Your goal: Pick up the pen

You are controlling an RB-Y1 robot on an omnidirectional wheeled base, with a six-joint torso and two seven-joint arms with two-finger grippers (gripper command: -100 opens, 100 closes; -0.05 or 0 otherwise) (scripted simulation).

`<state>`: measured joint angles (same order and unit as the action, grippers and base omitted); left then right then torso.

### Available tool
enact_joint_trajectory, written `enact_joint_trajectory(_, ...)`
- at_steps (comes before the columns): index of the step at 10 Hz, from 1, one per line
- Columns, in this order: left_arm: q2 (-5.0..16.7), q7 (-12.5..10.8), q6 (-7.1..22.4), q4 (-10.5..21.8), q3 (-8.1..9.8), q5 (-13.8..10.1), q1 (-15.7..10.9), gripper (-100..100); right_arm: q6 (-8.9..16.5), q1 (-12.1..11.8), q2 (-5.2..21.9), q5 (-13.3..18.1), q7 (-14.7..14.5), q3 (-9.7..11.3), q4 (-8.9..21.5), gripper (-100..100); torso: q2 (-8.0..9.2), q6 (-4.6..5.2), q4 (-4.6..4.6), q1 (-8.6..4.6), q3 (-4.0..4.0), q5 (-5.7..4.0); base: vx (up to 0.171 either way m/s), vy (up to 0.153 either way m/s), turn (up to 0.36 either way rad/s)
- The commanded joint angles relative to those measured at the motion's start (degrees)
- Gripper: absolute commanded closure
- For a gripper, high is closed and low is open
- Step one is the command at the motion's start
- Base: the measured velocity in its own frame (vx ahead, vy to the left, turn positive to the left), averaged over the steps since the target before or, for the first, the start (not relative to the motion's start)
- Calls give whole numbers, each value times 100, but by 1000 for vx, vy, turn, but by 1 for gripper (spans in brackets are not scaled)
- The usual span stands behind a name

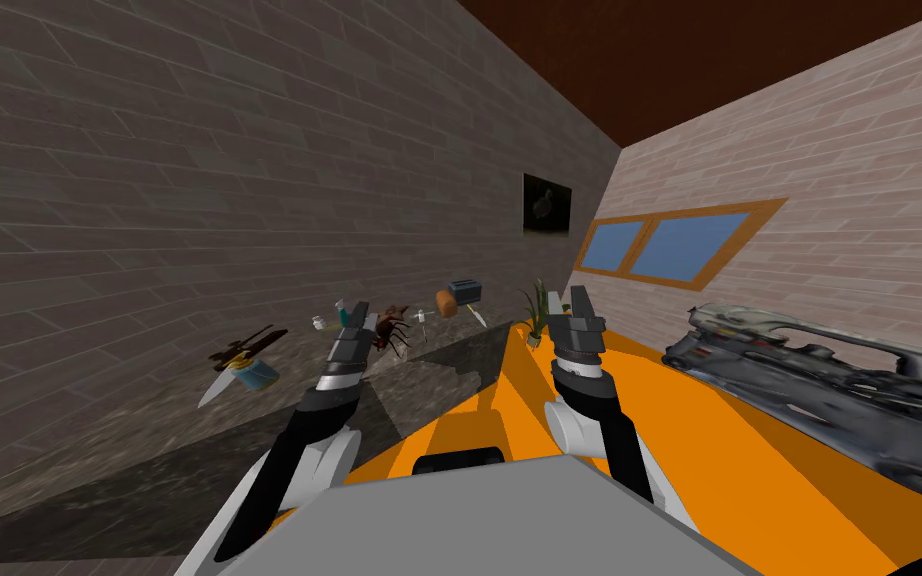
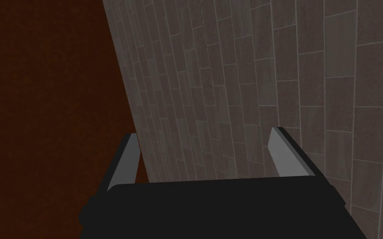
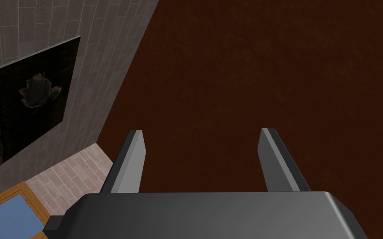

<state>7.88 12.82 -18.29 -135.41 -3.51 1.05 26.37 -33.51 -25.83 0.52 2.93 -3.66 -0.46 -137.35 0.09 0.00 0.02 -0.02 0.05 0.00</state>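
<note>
Hovering, two end effectors (image 1: 354, 312) (image 1: 568, 296) spread.

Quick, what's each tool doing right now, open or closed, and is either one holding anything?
Left tool: open, holding nothing.
Right tool: open, holding nothing.

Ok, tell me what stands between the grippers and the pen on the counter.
The pen seems to be the slim white stick by the orange object; I cannot be sure. The potted plant stands between it and the right gripper; the brown spider figure lies between it and the left gripper.
</note>
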Motion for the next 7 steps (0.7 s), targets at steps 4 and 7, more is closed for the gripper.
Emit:
enact_joint_trajectory(4, 207, 214, 717, 118, -6, -113, -273, -100, 0, 0, 0, 0, 0, 0, 0, 0, -3, 0, -1, 0, -2, 0, -18, -7, 4)
enact_joint_trajectory(7, 362, 449, 1263, 235, -26, -232, -523, -100, 0, 0, 0, 0, 0, 0, 0, 0, -3, 0, -1, 0, -2, 0, -22, -7, 6)
